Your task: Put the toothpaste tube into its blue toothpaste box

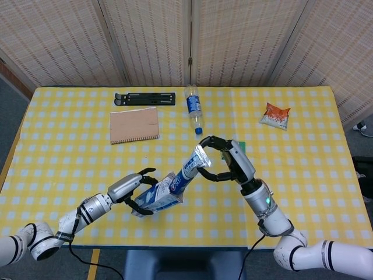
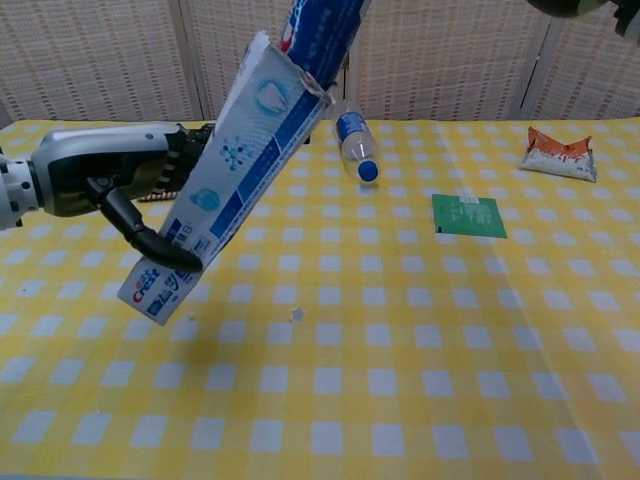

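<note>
Head view: one blue toothpaste box (image 1: 156, 197), gripped by the left robot hand (image 1: 135, 192) and tilted above the yellow checked surface (image 1: 303, 175). One toothpaste tube (image 1: 192, 166), lower end inside the box mouth, crimped end pinched by the right robot hand (image 1: 224, 160). Farther back, one water bottle (image 1: 194, 108) lying flat, one brown notebook (image 1: 134, 124), one black stand (image 1: 145, 98), one snack packet (image 1: 275, 115).

Chest view: same box (image 2: 225, 175) slanting upward, left robot hand (image 2: 110, 180) wrapped around it, tube (image 2: 322, 28) entering at top. One green card (image 2: 468, 216) flat beyond, beside bottle (image 2: 354, 140). Nothing blocking the box mouth.
</note>
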You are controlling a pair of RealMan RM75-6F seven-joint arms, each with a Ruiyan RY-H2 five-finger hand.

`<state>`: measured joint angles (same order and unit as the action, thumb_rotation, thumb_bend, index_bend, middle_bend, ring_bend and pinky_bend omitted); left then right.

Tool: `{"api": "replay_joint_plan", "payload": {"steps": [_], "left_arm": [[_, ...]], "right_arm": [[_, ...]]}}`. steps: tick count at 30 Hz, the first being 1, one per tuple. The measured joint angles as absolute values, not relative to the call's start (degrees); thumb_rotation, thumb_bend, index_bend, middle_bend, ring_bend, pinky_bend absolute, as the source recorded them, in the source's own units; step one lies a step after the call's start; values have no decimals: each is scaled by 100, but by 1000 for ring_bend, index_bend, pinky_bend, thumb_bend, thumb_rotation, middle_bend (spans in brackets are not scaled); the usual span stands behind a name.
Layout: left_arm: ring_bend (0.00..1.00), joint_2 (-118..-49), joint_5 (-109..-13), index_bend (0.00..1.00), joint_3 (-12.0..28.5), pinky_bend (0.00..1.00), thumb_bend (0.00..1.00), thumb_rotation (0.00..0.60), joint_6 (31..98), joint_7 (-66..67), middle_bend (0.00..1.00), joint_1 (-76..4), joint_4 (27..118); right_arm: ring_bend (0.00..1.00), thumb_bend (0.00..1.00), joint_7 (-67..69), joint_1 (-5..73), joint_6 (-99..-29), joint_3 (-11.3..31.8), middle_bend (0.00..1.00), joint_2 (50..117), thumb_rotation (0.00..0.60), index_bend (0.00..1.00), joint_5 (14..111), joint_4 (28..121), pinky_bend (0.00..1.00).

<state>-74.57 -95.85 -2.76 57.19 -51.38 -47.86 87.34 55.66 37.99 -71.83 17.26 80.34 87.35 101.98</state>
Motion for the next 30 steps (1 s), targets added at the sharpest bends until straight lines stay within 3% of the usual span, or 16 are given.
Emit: {"api": "replay_joint_plan", "payload": {"steps": [2, 4, 6, 7, 9, 10, 30], "left_arm": [[412, -7446, -9560, 503, -266, 8, 151, 600, 5730, -5156, 556, -4780, 8723], [413, -7433, -9541, 503, -262, 8, 151, 600, 5725, -5170, 556, -4779, 8709], [413, -7416, -9530, 503, -262, 8, 150, 600, 5726, -5180, 556, -4775, 8703], [413, -7407, -9525, 503, -260, 8, 151, 600, 5731, -5185, 556, -4773, 8702], [413, -7386, -9520, 503, -257, 8, 151, 600, 5742, -5193, 556, -4769, 8700], [413, -7379, -9519, 504, -256, 8, 150, 600, 5746, -5195, 556, -4768, 8700], [427, -7303, -9517, 516, -185, 13, 151, 600, 6030, -5689, 558, -4695, 8688]], "right_arm": [[441, 360, 5544, 3807, -7177, 1704, 555, 8045, 600, 741, 8754, 10186, 371], [384, 360, 5514, 3813, -7182, 1681, 470, 8045, 600, 649, 8807, 10176, 308], [273, 359, 5444, 3817, -7202, 1648, 331, 8040, 600, 436, 8889, 10155, 186], [179, 360, 5403, 3821, -7206, 1628, 221, 8033, 600, 247, 8934, 10145, 95], [56, 359, 5353, 3839, -7194, 1564, 75, 7984, 600, 36, 9063, 10127, 9], [22, 359, 5350, 3849, -7189, 1540, 31, 7950, 600, 2, 9107, 10121, 0], [0, 358, 5475, 3778, -7559, 1540, 0, 7784, 600, 0, 9135, 10179, 0]]}}
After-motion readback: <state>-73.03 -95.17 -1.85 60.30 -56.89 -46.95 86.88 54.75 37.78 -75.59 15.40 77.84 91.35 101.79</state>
